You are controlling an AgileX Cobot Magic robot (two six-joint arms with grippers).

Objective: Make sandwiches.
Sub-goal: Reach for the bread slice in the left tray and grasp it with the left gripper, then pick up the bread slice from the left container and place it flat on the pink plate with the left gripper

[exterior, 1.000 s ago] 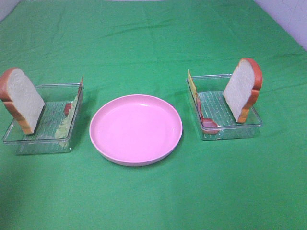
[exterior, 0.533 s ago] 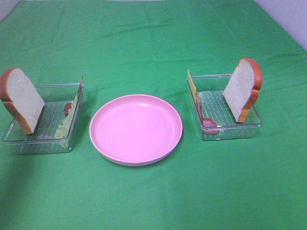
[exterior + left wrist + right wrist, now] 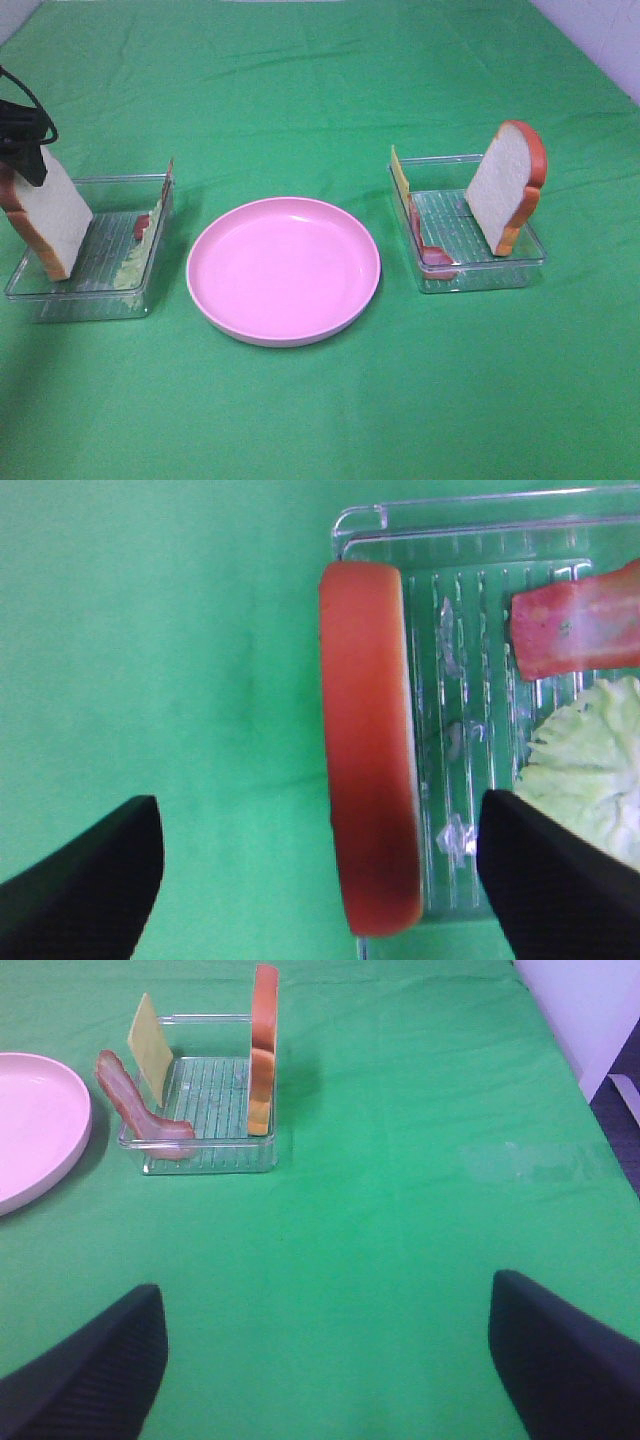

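now, setting: green cloth (image 3: 320, 90) with a pink plate (image 3: 283, 270) at its middle, bare, and a clear tray on either side.
left tray (image 3: 100, 300): holds the left bread slice (image 3: 55, 215), lettuce (image 3: 135, 262) and the left bacon strip (image 3: 143, 225), the last two against the wall nearest the plate.
left bread slice, axis: stands on its flat end at the tray's outer side, long axis upright but tilted, rounded top leaning away from the plate, white face turned toward the plate.
left gripper (image 3: 30, 165): hangs over the top of that slice with fingers spread wide; in the wrist view the crust edge (image 3: 368, 740) runs between them with a gap on each side, nothing grasped.
right tray (image 3: 480, 280): the right bread slice (image 3: 505, 190) stands upright at the outer side, rounded top up, white face toward the plate.
right tray, inner wall: the yellow cheese slice (image 3: 400, 175) leans on edge and the right bacon strip (image 3: 432, 255) droops beside it.
right gripper (image 3: 325, 1360): out of the overhead view, fingers spread wide above bare cloth, well apart from its tray, holding nothing.
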